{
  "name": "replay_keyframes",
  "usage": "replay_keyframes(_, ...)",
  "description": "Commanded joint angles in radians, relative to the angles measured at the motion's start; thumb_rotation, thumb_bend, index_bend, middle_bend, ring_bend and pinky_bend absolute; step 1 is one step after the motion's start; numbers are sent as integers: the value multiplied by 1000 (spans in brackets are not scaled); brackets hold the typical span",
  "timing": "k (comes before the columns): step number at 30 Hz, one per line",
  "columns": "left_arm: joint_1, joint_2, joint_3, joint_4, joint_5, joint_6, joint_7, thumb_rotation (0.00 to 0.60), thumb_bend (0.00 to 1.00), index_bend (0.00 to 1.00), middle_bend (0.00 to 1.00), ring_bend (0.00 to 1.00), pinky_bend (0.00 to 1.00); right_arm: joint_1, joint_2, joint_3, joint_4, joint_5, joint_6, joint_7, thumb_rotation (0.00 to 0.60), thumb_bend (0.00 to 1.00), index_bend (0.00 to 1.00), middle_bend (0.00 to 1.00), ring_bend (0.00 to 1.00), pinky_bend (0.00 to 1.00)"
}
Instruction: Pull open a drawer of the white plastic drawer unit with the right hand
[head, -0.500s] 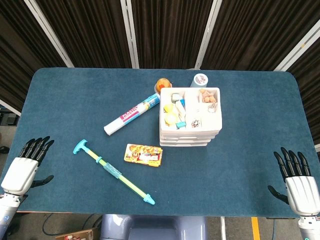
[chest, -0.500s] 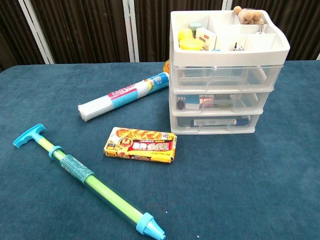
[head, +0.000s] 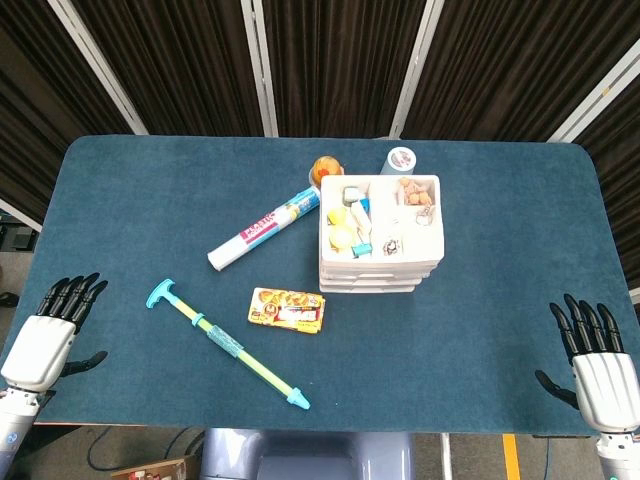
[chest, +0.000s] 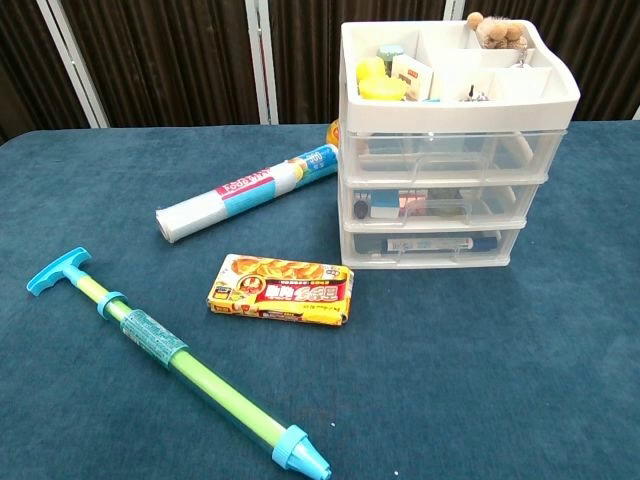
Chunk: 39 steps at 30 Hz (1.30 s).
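Observation:
The white plastic drawer unit (head: 380, 240) (chest: 450, 150) stands right of the table's centre, with small items in its open top tray. In the chest view its three clear drawers (chest: 445, 155) are all pushed in, their handles facing me. My right hand (head: 598, 370) hovers at the table's near right corner, fingers spread and empty, far from the unit. My left hand (head: 45, 335) hangs at the near left edge, also spread and holding nothing. Neither hand shows in the chest view.
A food-wrap roll (head: 265, 230) lies left of the unit. A yellow snack pack (head: 287, 309) sits in front of it. A green and blue water pump toy (head: 228, 344) lies near the front. An orange object (head: 326, 167) and a grey can (head: 398, 160) stand behind the unit.
Both hands have stayed where they were. Nothing on the table has moved.

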Motion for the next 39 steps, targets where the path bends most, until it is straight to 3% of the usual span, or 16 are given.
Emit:
replay_keyframes(1,-1,-2,0,1,-3,-4,6,600,7,0,0,0,51,3,-3,4,-10,-4,4,8,600,177,0,65,41,62)
replay_keyframes(2,-1,-3,0,2,-3,-5,7,600,8,0,0,0,51,3,-5,6,-12,-6,7,9,600,181,0,119,87,108)
replay_keyframes(3,-1,-4,0,1,-2,-4,9,600,9,0,0,0,51,4,-8,9,-19,-7,12,14,600,188,0,232,196,226)
replay_keyframes(7,-1,-12,-3,0,4,6,10,600,10,0,0,0,51,12,-11,13,-91,15,-8,79,600,251,0,680,678,796)
replay_keyframes(9,0,-15,-2,4,12,12,10,600,11,0,0,0,51,18,2,7,-149,48,-50,119,600,323,0,819,809,918)
replay_keyframes(11,2,-17,-2,10,20,21,9,600,11,0,0,0,51,34,30,0,-236,98,-122,156,600,401,0,890,877,975)
replay_keyframes(17,4,-21,-5,20,30,40,-9,600,12,0,0,0,50,100,54,14,-430,227,-292,145,600,556,0,936,925,1000)
replay_keyframes(21,2,-25,-8,36,45,54,-14,600,11,0,0,0,51,145,13,43,-518,324,-364,106,600,635,0,941,932,1000)
replay_keyframes(25,1,-33,-10,53,53,63,-17,600,11,0,0,0,51,198,-60,92,-577,463,-424,84,600,651,0,941,932,1000)
replay_keyframes(32,-2,-32,-12,54,42,55,-29,600,12,0,0,0,50,287,-190,211,-585,699,-464,113,600,656,0,941,932,1000)
replay_keyframes(39,-10,-30,-14,53,28,36,-44,600,12,0,0,0,50,338,-295,288,-564,827,-452,153,600,668,0,941,932,1000)
